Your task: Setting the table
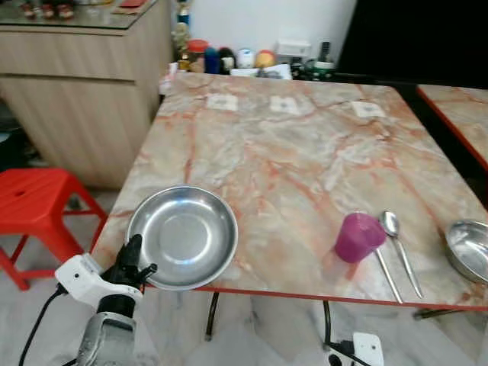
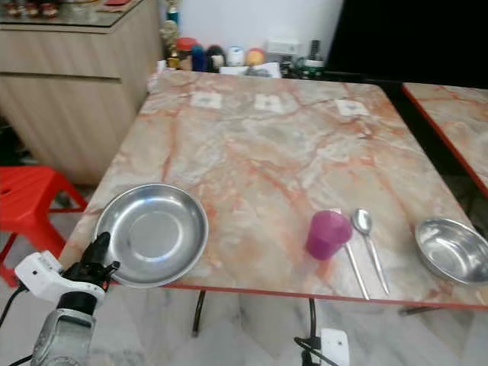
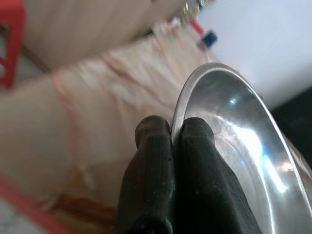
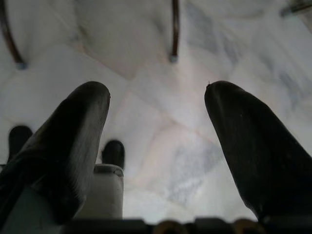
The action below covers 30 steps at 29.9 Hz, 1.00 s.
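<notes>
Black fingers of the left gripper (image 3: 173,134) pinch the rim of a steel plate (image 1: 183,236) at the marble table's (image 1: 290,152) near-left edge. Right gripper (image 4: 156,146) hangs wide apart above the floor. Purple cup (image 1: 358,237), spoon (image 1: 400,252) and bowl (image 1: 469,249) sit right.

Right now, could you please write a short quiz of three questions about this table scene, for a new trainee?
1. True or false: the left gripper is shut on the rim of the steel plate.
2. What lies just to the robot's right of the purple cup on the marble table? A) a fork B) a spoon C) a knife
3. Which way does the right gripper point, and how do its fingers stand?

Key
1. True; the left wrist view shows both fingers pinching the rim.
2. B, the spoon.
3. Down at the tiled floor, fingers open and holding nothing.
</notes>
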{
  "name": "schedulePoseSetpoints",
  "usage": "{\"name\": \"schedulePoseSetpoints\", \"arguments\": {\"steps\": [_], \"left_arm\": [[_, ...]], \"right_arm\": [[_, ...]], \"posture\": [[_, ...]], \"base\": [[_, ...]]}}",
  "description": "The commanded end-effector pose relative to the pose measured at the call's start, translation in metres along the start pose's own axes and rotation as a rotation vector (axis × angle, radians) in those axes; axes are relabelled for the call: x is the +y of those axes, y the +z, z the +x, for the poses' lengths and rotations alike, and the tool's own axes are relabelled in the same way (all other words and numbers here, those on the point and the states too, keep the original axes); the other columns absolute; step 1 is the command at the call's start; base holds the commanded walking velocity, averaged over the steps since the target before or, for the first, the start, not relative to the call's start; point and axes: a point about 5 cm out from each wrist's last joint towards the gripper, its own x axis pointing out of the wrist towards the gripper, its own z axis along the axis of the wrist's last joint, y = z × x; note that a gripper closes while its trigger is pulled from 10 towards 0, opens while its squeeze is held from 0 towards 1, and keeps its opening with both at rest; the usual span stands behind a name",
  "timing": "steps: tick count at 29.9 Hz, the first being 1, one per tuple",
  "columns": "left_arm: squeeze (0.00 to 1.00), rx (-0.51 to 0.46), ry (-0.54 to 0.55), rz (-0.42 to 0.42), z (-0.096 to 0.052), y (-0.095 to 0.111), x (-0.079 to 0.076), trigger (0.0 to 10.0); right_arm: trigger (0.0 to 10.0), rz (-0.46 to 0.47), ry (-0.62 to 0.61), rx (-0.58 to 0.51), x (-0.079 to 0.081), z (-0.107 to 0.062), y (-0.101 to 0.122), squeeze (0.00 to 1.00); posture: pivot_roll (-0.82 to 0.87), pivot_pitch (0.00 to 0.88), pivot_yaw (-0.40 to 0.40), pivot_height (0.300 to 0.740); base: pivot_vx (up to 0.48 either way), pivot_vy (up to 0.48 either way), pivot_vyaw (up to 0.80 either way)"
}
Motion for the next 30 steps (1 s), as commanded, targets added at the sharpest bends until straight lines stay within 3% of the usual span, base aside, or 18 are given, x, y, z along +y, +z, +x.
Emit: {"name": "schedulePoseSetpoints", "arguments": {"steps": [1, 10, 30], "left_arm": [[0.00, -0.024, -0.013, -0.006, -0.0012, 0.0028, -0.0043, 10.0], [0.00, -0.023, -0.016, -0.003, -0.0006, 0.0034, -0.0049, 10.0], [0.00, -0.014, -0.016, 0.018, 0.0004, 0.0028, -0.0049, 10.0]], "right_arm": [[10.0, 0.010, -0.018, 0.008, -0.0065, -0.0010, -0.0031, 0.00], [10.0, 0.018, -0.019, 0.007, -0.0086, -0.0017, -0.0051, 0.00], [10.0, 0.024, -0.022, 0.015, -0.0092, -0.0032, -0.0104, 0.00]], "posture": [[0.13, 0.102, -0.094, 0.740], [0.13, 0.102, -0.092, 0.740], [0.13, 0.104, -0.090, 0.740]], "base": [[-0.281, 0.000, 0.00], [-0.279, 0.000, 0.00], [0.000, 0.000, 0.00]]}}
